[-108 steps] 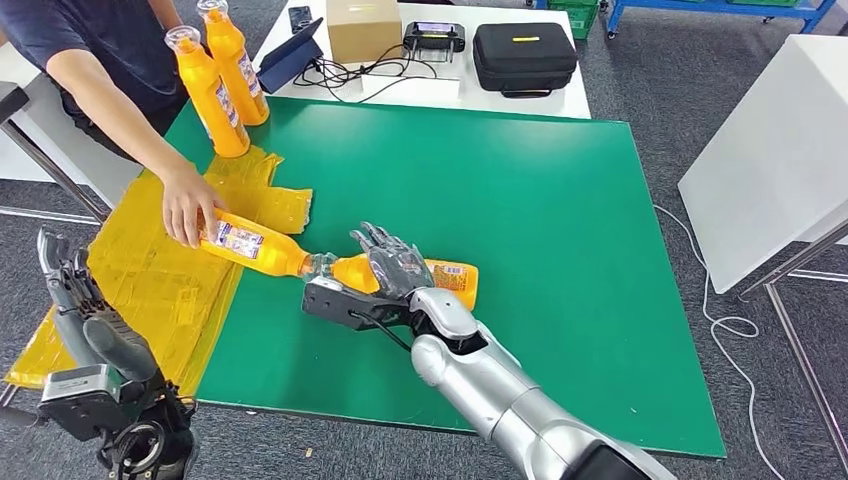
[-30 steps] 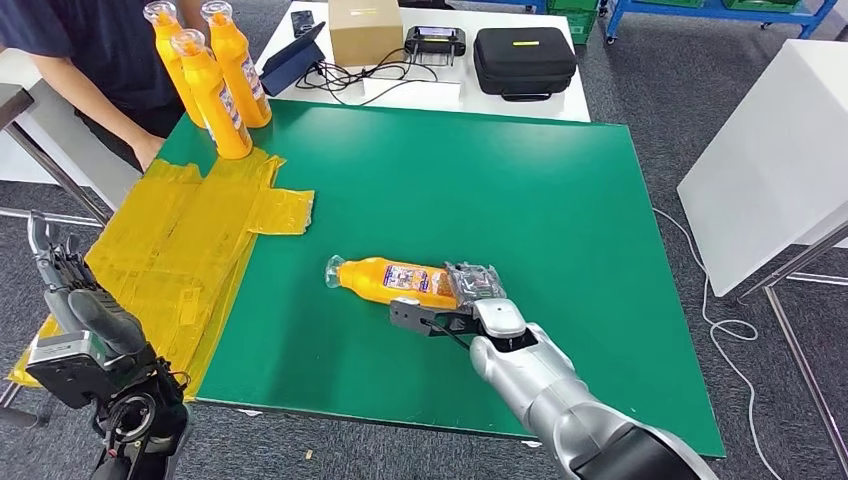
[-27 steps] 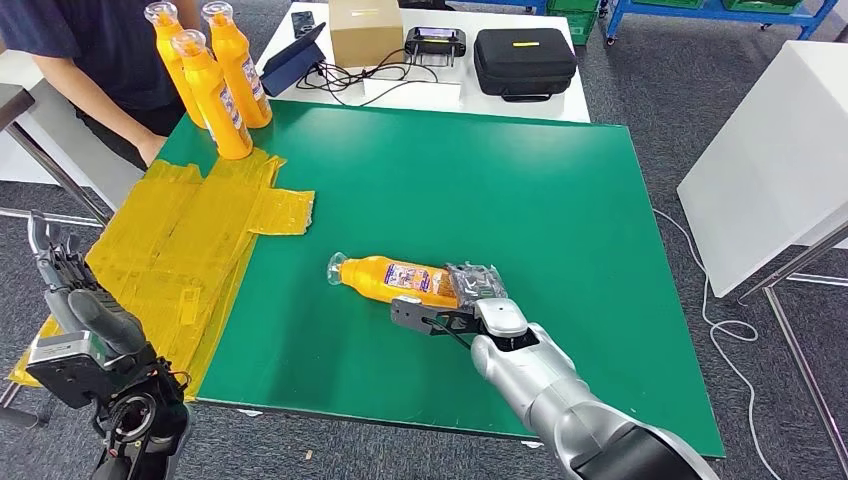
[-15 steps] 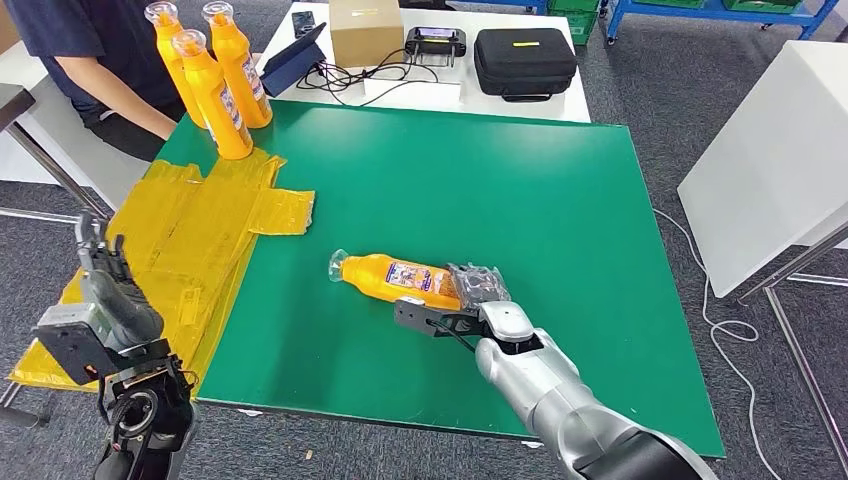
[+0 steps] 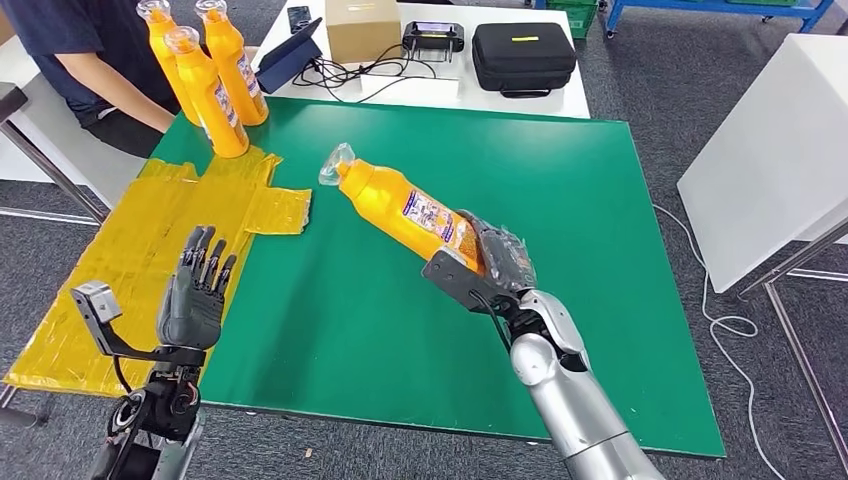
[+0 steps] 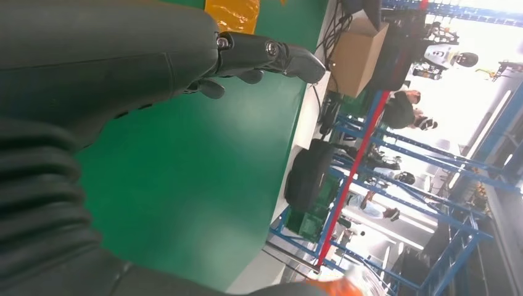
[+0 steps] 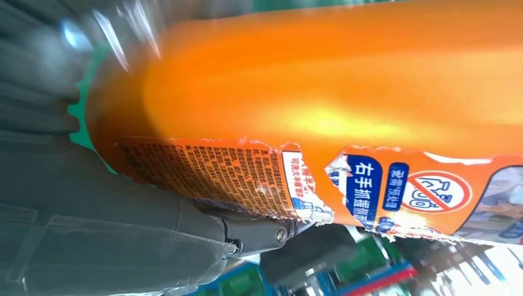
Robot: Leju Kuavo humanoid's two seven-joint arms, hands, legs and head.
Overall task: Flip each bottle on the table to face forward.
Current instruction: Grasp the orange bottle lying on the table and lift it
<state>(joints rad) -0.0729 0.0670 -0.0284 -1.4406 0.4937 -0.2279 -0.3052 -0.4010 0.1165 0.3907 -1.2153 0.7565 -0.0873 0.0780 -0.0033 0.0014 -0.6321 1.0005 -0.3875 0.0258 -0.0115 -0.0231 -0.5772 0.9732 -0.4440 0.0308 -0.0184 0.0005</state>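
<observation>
Green table: our right hand grips the orange bottle, tilted off the surface; left hand spread, holding nothing.

bright even light; right wrist view blurred.

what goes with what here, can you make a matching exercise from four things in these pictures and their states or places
Things:
1. right hand
2. left hand
3. three bottles
4. black case

States or places:
A. upright at the green table's far left corner
B. on the white table beyond the green one
C. holding a tilted orange bottle by its base, above the green table
D. holds nothing, fingers apart, near the yellow sheet

Pairs: 1-C, 2-D, 3-A, 4-B
</observation>
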